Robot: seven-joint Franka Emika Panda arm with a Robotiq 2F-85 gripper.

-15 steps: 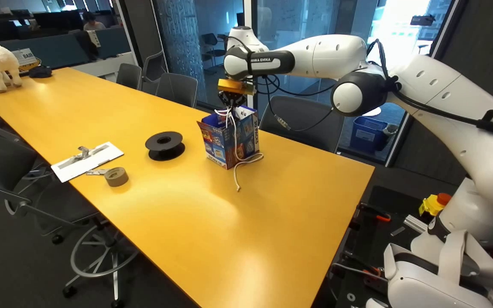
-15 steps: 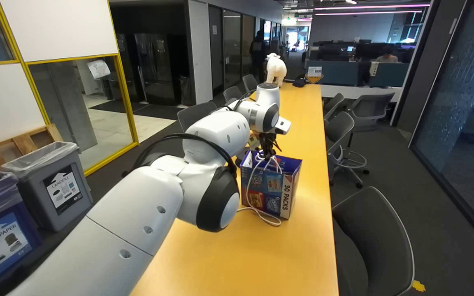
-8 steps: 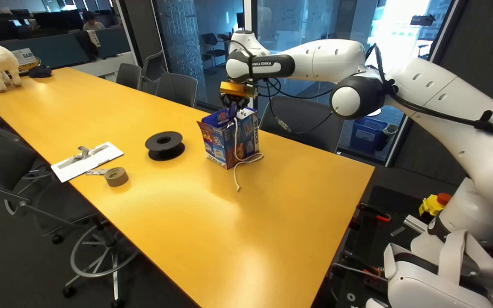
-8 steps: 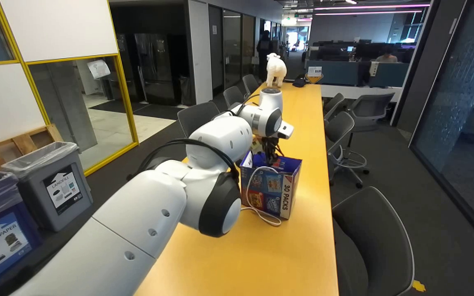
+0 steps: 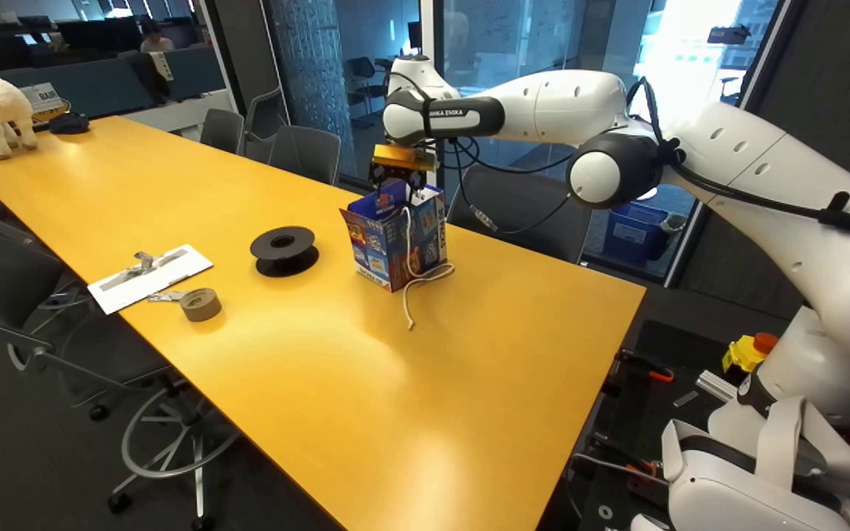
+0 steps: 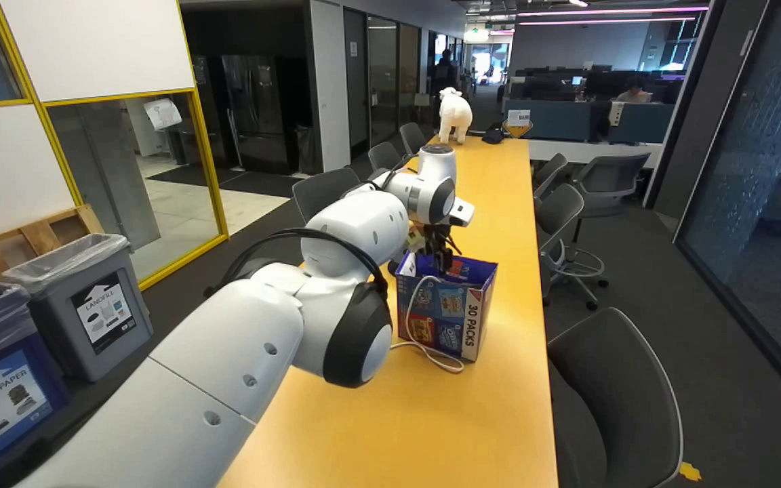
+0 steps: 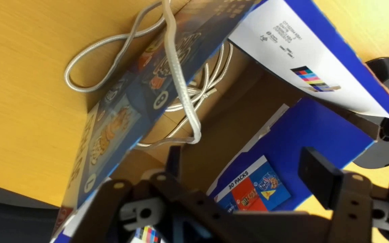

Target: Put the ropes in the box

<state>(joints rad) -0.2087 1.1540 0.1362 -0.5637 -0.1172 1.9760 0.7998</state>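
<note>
On a yellow table (image 5: 307,383) we see an open box (image 5: 375,245). White rope (image 7: 181,81) loops inside it, and a length, perhaps of the same piece, drapes over one side onto the table. At the box's mouth, the gripper (image 7: 241,163) is spread wide.

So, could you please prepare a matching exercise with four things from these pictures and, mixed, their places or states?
1. white braided rope
2. black round spool
3. brown tape roll
4. black end effector

A. beside the white clipboard
B. open, at the top of the blue cardboard box
C. between clipboard and box
D. draped over a box wall

Pairs: 1D, 2C, 3A, 4B
</note>
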